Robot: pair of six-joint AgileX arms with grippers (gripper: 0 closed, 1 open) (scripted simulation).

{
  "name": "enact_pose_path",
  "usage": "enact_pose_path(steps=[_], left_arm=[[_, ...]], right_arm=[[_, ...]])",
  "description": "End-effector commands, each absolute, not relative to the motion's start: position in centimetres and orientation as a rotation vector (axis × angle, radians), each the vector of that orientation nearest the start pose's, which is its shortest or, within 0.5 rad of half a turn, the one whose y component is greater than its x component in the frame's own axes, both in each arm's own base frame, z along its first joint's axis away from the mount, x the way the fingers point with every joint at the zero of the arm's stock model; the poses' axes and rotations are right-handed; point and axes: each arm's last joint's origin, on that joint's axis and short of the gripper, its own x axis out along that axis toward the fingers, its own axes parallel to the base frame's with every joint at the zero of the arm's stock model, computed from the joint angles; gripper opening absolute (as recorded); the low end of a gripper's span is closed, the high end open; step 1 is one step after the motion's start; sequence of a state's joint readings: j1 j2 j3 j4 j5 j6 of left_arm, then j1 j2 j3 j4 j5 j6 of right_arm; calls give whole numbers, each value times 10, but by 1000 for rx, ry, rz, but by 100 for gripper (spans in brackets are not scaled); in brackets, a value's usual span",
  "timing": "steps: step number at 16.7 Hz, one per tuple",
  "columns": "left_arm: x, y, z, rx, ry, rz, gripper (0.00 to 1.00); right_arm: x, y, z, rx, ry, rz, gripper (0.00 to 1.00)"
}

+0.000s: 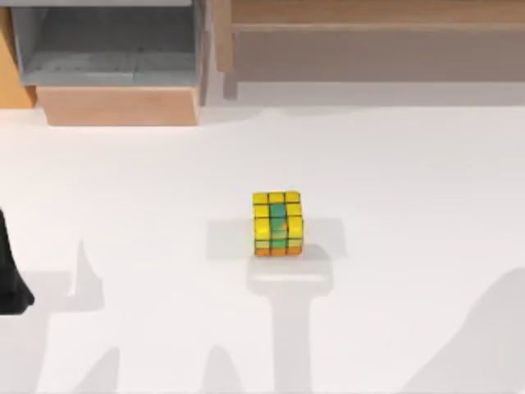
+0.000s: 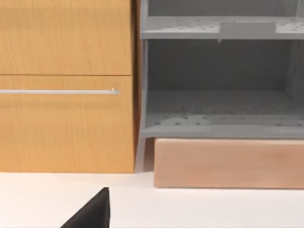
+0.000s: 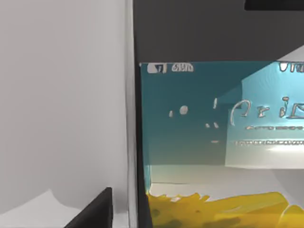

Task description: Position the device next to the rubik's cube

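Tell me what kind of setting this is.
Likely a simulated tabletop workspace: a white table with a rubik's cube on it, backed by a wooden cabinet and grey shelves. The smartphone sits close under the right wrist camera.

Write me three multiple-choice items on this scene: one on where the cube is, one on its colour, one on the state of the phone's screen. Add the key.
1. Where is the rubik's cube?
A. Near the middle of the table
B. Inside the grey shelf
C. At the table's left edge

2. Which colour are most tiles on the cube's top face?
A. Red
B. White
C. Yellow

3. What state is the screen of the device in?
A. Blank and black
B. Showing a teal display
C. Covered by the cube

Key:
1 A: the top view shows the cube mid-table, well apart from the left arm at the left edge.
2 C: the top row of tiles is all yellow.
3 B: the right wrist view shows teal with pale marks, close by the right gripper's finger.
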State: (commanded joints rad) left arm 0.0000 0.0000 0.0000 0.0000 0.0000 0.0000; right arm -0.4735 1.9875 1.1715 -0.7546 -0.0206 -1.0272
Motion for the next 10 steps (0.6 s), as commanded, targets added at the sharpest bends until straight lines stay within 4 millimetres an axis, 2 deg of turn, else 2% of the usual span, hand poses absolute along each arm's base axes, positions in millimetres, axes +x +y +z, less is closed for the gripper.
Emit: enact_pose_path(steps=[4,10], left_arm=[[106,-1,160,0,0,0,100],[106,-1,160,0,0,0,100]], right_arm=[[308,-154,105,-425,1511,451,2],[308,-154,105,-425,1511,451,0]])
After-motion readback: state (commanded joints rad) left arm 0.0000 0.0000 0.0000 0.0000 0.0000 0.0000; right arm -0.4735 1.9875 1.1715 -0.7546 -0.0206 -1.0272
